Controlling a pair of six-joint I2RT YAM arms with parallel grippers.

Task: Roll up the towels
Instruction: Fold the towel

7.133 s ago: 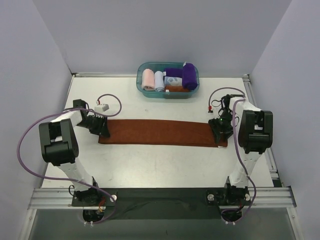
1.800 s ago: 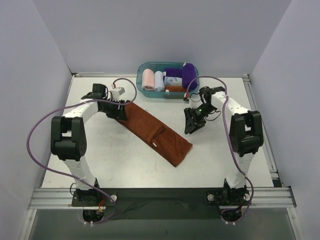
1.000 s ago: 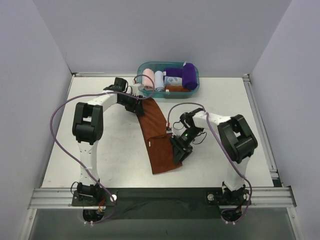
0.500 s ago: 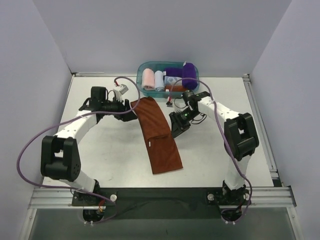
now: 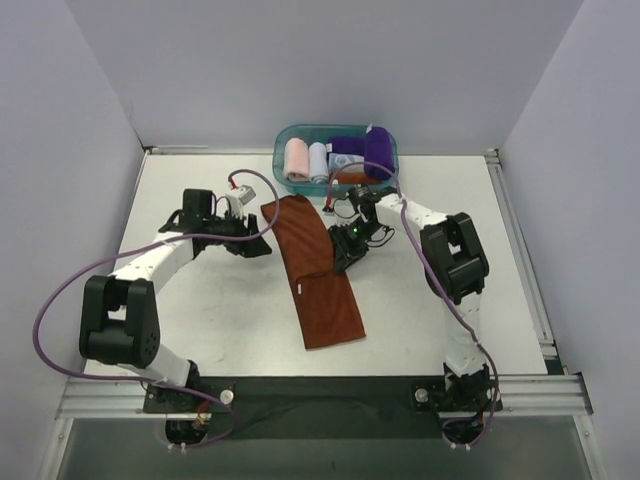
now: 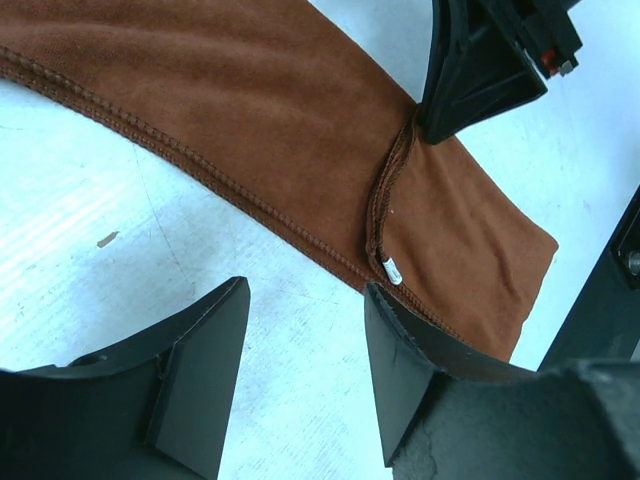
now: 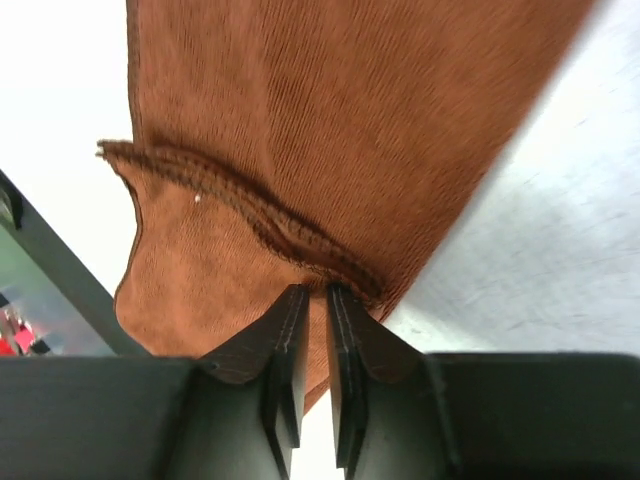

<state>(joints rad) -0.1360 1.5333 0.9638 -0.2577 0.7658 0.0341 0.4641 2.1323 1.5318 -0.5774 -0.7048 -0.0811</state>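
The rust-brown towel (image 5: 318, 268) lies flat and slanted on the table, its far half folded back over itself, with a hem and a white tag (image 5: 299, 289) across the middle. My right gripper (image 5: 343, 258) is at the towel's right edge, and in the right wrist view (image 7: 315, 290) its jaws are almost together, pinching the bunched hem of the towel (image 7: 330, 120). My left gripper (image 5: 255, 245) stands open over bare table just left of the towel (image 6: 300, 130), holding nothing (image 6: 305, 295). The purple towel (image 5: 378, 152) sits rolled in the basket.
A teal basket (image 5: 280, 160) at the back holds a pink roll (image 5: 297, 158), a pale blue roll (image 5: 318, 160) and other small cloths. Purple cables loop from both arms over the table. Grey walls close in the left, right and back.
My left gripper let go of the towel's far end and drew back to the left. My right gripper moved up from the towel's near half to the folded hem and closed.
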